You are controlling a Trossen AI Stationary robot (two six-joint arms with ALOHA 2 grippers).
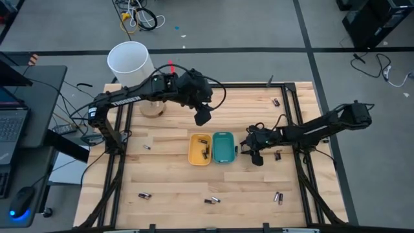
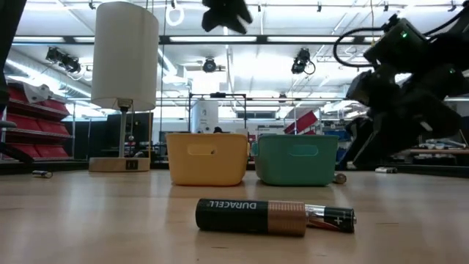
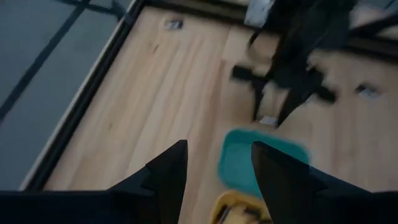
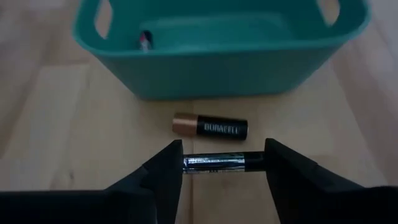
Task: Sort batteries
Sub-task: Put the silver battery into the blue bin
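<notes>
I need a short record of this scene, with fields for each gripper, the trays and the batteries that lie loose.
right gripper: low beside the teal tray, fingers closed end to end on a slim battery
left gripper: raised above the trays, open, empty
yellow tray: holds several batteries
teal tray: at least one battery inside
nearby battery: lies on the table between the held one and the teal tray
loose batteries: scattered near the table's edges
</notes>
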